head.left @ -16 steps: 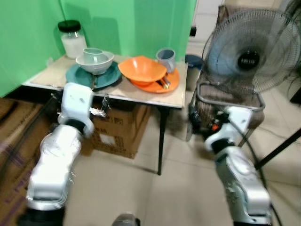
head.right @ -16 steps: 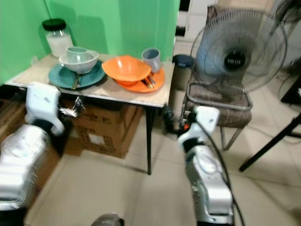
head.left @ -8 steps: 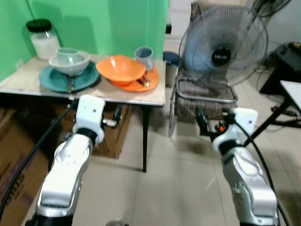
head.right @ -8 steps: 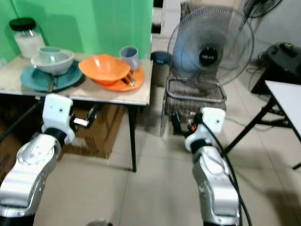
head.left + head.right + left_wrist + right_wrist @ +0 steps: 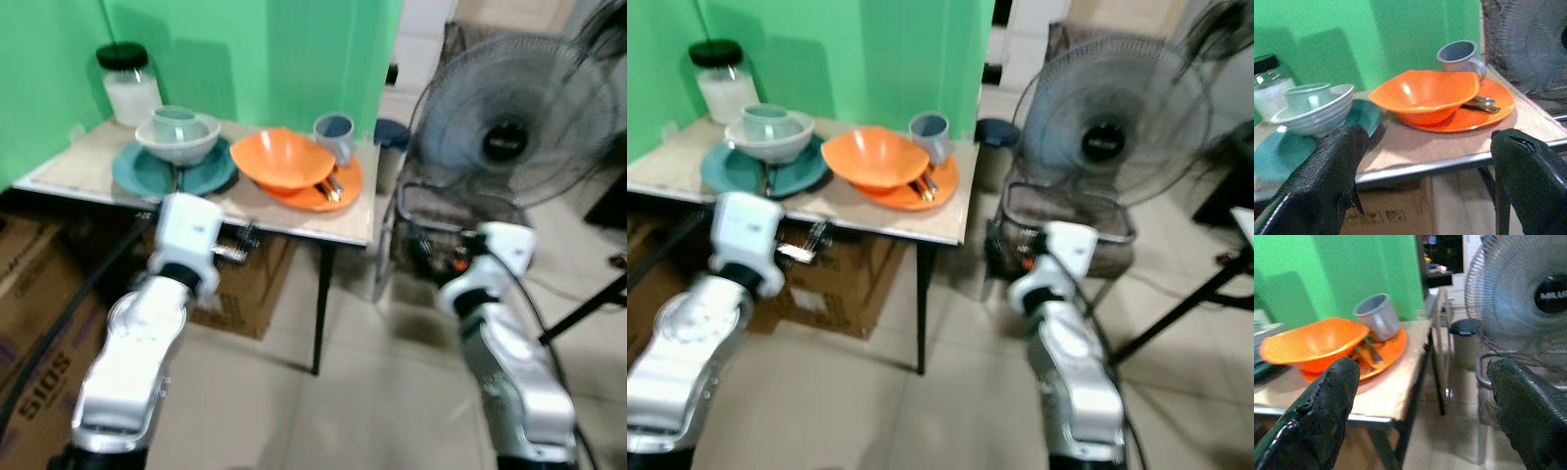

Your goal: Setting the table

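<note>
On a small table (image 5: 247, 203) against the green wall, an orange bowl (image 5: 287, 157) rests on an orange plate (image 5: 343, 188) that also holds cutlery (image 5: 1480, 103). A grey mug (image 5: 334, 135) stands on the back of the orange plate. To the left, a white bowl (image 5: 178, 143) with a pale cup (image 5: 174, 121) inside sits on a teal plate (image 5: 145, 174). My left gripper (image 5: 1425, 186) is open and empty, held higher than the table top, just in front of the table's front edge. My right gripper (image 5: 1425, 416) is also open and empty, off the table's right end.
A jar with a black lid (image 5: 129, 82) stands at the table's back left corner. Cardboard boxes (image 5: 250, 294) sit under the table and at the left (image 5: 29, 323). A standing fan (image 5: 509, 127) and a chair (image 5: 441, 211) crowd the right side. Tiled floor lies ahead.
The whole view has swung back to the left and blurred a little, so the camera moved. Both arms have shifted and turned a little and the dishes have not moved.
</note>
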### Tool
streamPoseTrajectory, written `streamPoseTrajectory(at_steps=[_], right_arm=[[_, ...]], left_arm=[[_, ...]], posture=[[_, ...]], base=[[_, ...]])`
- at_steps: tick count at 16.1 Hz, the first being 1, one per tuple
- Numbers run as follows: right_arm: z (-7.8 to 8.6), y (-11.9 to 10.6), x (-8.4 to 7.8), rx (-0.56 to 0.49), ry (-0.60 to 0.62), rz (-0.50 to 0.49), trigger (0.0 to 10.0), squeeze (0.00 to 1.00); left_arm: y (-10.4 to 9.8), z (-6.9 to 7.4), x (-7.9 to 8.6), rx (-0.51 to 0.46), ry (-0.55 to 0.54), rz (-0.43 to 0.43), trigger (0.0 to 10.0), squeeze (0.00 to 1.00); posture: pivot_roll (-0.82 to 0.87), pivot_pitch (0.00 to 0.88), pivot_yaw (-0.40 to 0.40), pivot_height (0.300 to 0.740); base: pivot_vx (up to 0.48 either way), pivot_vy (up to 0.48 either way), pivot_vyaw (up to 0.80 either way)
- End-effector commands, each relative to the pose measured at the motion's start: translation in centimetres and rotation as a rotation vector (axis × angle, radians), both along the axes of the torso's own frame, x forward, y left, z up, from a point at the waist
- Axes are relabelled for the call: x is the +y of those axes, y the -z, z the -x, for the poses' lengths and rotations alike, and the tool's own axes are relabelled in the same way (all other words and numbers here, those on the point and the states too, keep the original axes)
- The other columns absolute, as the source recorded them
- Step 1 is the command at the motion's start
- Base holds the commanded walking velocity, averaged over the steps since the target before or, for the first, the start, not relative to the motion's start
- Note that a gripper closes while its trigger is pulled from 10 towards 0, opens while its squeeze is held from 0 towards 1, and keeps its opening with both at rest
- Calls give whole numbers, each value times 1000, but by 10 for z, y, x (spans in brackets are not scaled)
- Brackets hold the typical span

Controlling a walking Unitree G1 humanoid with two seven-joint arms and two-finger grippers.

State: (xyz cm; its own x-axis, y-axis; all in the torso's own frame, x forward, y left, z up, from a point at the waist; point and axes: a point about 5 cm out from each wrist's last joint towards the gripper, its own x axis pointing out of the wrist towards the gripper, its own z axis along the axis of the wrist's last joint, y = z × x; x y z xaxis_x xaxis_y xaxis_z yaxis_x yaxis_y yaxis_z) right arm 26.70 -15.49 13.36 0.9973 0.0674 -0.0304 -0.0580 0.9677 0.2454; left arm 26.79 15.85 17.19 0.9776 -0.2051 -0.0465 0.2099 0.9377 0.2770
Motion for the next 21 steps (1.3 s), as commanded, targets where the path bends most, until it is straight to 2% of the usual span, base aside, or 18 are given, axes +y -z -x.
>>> streamPoseTrajectory(at_steps=[1,4,6,8,13,19,21], right_arm=[[-1,-1,7,0,-25,-35,10000,0],[2,-3,16,-22,-93,-34,10000,0],[2,-1,20,-23,-100,-25,10000,0],[0,-3,22,-30,-85,-57,10000,0],[-5,-9,19,-60,-83,-40,10000,0],[-5,-4,16,-41,-57,-57,10000,0],[-5,-5,18,-50,-78,-19,10000,0]], left_arm=[[-4,0,5,-9,-13,-23,10000,0],[-4,1,6,1,-3,-31,10000,0],[-6,1,8,-1,1,-40,10000,0],[-7,2,8,13,34,-53,10000,0],[-9,0,5,14,72,-48,10000,0],[-8,0,8,15,48,-38,10000,0],[-8,0,8,16,52,-42,10000,0]], posture=[[115,0,-45,740],[135,0,-38,740],[146,0,-25,740],[154,0,-15,740],[154,0,-18,740],[148,0,-22,740],[149,0,-22,740]], base=[[311,0,0],[311,0,0],[311,0,800],[306,0,400],[300,0,0],[328,0,0],[330,0,0]])
